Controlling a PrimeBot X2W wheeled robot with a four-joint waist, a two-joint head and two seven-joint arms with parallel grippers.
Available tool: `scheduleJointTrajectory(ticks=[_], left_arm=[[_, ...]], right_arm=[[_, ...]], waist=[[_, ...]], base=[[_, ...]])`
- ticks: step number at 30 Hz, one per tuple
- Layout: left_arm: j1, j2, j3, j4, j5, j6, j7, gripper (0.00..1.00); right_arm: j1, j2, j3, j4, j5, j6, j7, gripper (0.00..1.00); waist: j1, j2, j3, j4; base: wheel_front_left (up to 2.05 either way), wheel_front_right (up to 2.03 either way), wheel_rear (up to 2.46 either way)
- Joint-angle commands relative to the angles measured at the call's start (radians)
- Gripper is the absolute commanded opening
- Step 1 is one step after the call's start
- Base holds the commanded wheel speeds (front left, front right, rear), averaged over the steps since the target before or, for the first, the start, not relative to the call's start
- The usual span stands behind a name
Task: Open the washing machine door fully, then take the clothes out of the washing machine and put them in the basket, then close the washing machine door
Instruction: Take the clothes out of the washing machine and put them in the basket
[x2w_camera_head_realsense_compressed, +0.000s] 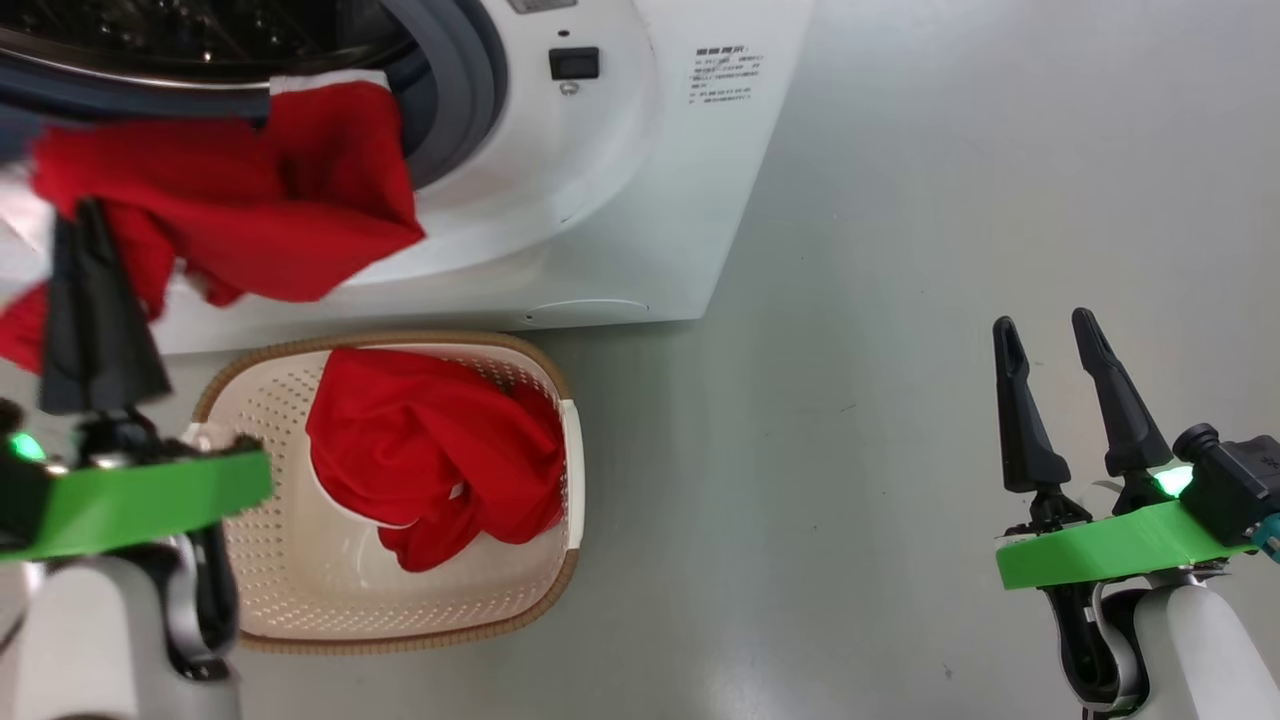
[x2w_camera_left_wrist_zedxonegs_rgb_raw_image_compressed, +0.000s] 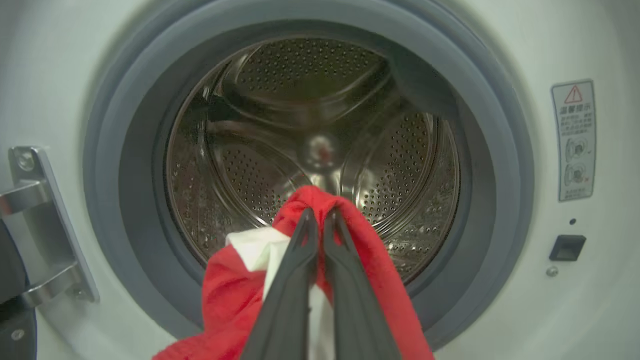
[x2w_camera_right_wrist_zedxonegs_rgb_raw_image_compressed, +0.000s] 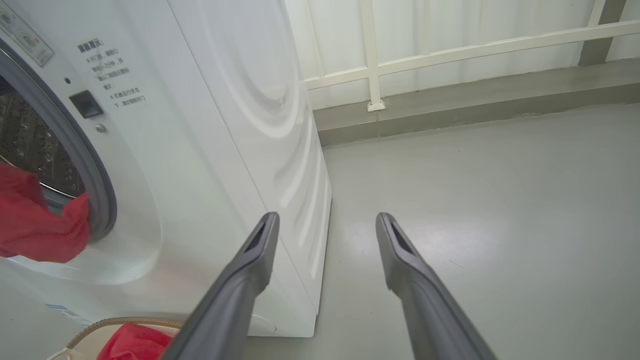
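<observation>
Currently the left gripper (x2w_camera_left_wrist_zedxonegs_rgb_raw_image_compressed: 320, 216) is pinched shut on a red garment (x2w_camera_left_wrist_zedxonegs_rgb_raw_image_compressed: 350, 235), holding it just outside the washing machine (x2w_camera_head_realsense_compressed: 620, 200) mouth. The basket (x2w_camera_head_realsense_compressed: 400, 342) sits on the floor (x2w_camera_head_realsense_compressed: 900, 450) against the machine's front edge, likely to catch clothes. A second red garment (x2w_camera_head_realsense_compressed: 440, 450) lies inside it. The right gripper (x2w_camera_head_realsense_compressed: 1045, 322) hangs wide open and empty, well apart.

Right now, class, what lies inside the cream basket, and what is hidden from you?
A crumpled red garment with white trim lies in the basket, with bare perforated floor around it. Anything beneath the garment is covered, and a green bracket hides the basket's left corner.
</observation>
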Motion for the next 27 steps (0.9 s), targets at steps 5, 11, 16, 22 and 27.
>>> scheduleJointTrajectory(ticks=[5, 11, 16, 22, 27], left_arm=[[0.062, 0.029, -0.017, 0.068, 0.001, 0.023, -0.004, 0.00], [0.056, 0.029, -0.032, 0.242, 0.009, 0.032, -0.004, 0.00], [0.020, 0.029, -0.037, 0.355, 0.020, 0.017, -0.004, 0.00], [-0.036, 0.029, -0.051, 0.499, 0.044, 0.005, -0.004, 0.00], [-0.089, 0.030, -0.061, 0.604, 0.072, -0.002, -0.004, 0.00]], right_arm=[[0.004, -0.006, 0.015, -0.032, -0.002, 0.007, -0.006, 1.00], [-0.016, -0.006, 0.016, -0.038, 0.000, 0.007, -0.006, 1.00], [-0.027, -0.006, 0.013, -0.043, 0.002, 0.007, -0.006, 1.00], [-0.042, -0.006, 0.013, -0.050, 0.005, 0.007, -0.006, 1.00], [-0.056, -0.006, 0.017, -0.056, 0.007, 0.007, -0.006, 1.00]], waist=[[0.0000, 0.0000, 0.028, -0.002], [0.0000, 0.0000, 0.073, -0.010], [0.0000, 0.0000, 0.104, -0.018], [0.0000, 0.0000, 0.145, -0.027], [0.0000, 0.0000, 0.179, -0.035]], base=[[0.00, 0.00, 0.00], [0.00, 0.00, 0.00], [0.00, 0.00, 0.00], [0.00, 0.00, 0.00], [0.00, 0.00, 0.00]])
